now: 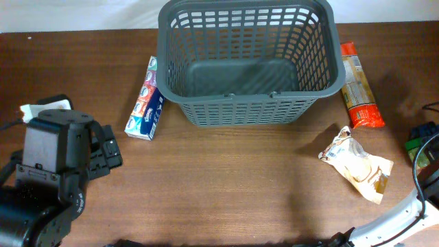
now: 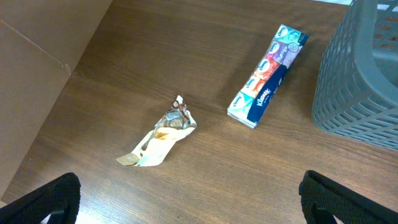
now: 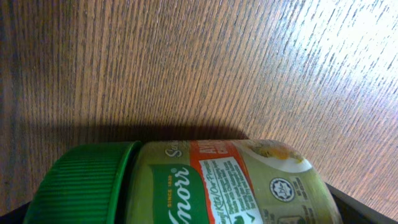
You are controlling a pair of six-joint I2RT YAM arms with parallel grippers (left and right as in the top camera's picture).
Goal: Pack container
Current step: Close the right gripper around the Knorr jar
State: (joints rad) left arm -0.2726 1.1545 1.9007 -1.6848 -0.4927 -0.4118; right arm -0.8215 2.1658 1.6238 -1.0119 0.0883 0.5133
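Overhead: the basket (image 1: 240, 110) stands empty at the far middle of the counter (image 1: 226, 178), so packing looks barely begun.

Left wrist: the left tool (image 2: 193, 199) is wide and empty, with a Kleenex pack (image 2: 267, 74) lying beside the basket.

Right wrist: a Knorr jar (image 3: 217, 186) lies right against the right tool (image 3: 196, 214). I cannot tell whether it is gripped. The next move is probably to secure the jar and lift it over the rim.
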